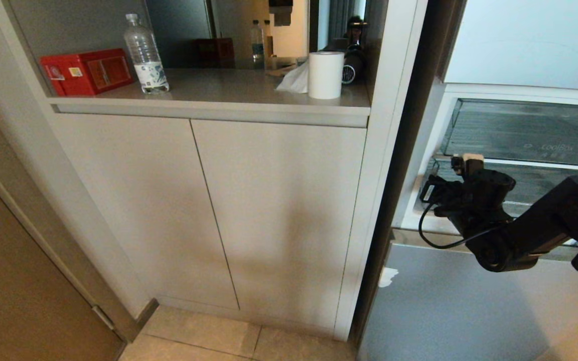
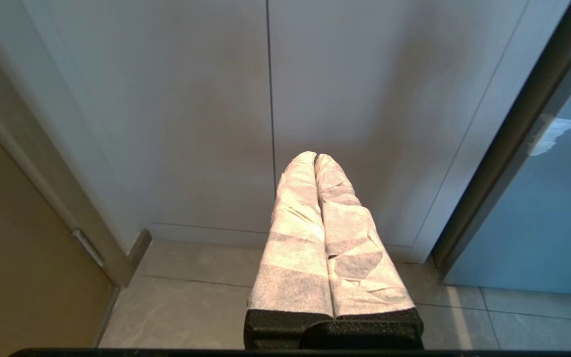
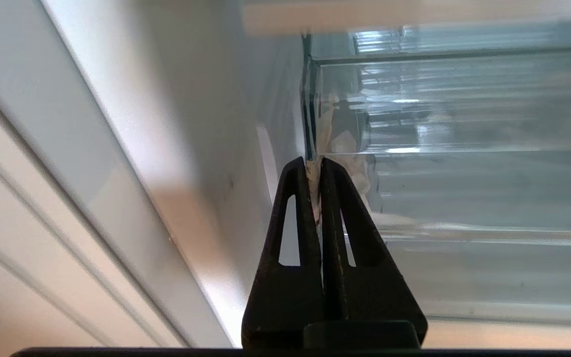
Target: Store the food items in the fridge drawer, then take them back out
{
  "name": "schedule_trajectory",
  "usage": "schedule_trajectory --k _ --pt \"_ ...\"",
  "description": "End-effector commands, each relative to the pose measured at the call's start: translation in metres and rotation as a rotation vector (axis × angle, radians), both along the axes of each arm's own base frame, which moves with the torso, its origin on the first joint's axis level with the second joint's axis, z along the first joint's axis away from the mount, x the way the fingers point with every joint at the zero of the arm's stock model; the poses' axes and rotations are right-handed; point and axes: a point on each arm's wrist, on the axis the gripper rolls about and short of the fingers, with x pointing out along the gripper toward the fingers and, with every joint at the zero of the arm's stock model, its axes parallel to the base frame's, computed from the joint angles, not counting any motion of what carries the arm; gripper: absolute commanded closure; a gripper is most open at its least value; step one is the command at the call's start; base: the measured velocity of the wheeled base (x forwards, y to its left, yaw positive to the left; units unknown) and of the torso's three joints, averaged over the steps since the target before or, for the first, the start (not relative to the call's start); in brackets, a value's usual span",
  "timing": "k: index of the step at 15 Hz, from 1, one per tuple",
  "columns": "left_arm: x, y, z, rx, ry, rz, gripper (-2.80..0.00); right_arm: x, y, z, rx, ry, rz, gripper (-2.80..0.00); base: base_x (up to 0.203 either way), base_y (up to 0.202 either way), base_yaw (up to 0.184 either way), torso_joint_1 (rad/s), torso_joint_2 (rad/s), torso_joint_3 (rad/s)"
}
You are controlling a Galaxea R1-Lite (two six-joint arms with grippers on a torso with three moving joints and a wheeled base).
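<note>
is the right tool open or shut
Shut. In the right wrist view the right tool has its two black fingers pressed together at the tips, right at the corner of the clear drawer.

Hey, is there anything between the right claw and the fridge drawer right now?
Nothing visible. The right claw is shut with its tips right at the clear fridge drawer, by its near corner against the white fridge wall.

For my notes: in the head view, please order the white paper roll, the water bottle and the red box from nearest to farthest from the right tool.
1. White paper roll, shelf's right end, nearest the right tool.
2. Water bottle, farther left.
3. Red box, far left.
</note>
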Motion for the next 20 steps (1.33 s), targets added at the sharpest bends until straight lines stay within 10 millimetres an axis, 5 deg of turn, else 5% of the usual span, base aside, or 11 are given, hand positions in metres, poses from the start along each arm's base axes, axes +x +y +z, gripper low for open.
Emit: schedule_trajectory --k 1,6,15,16,20 --pt "0.000 0.000 0.000 0.000 0.002 0.001 0.00 -0.013 -0.001 0.010 0.014 -0.003 0.000 0.00 0.000 0.000 0.000 0.000 0.00 0.000" --pt "0.000 0.000 0.000 0.000 0.002 0.001 0.00 -0.047 -0.004 0.020 0.076 0.033 0.004 0.00 0.000 0.000 0.000 0.000 0.00 0.000" --pt "0.000 0.000 0.000 0.000 0.002 0.001 0.00 -0.167 -0.015 0.042 0.073 0.114 0.008 0.00 0.000 0.000 0.000 0.000 0.00 0.000" --pt "0.000 0.000 0.000 0.000 0.002 0.001 0.00 -0.179 -0.016 0.043 0.071 0.116 0.009 -2.80 0.000 0.000 0.000 0.000 0.00 0.000" --pt "0.000 0.000 0.000 0.000 0.002 0.001 0.00 -0.216 -0.019 0.047 0.071 0.126 0.006 -2.80 0.000 0.000 0.000 0.000 0.00 0.000"
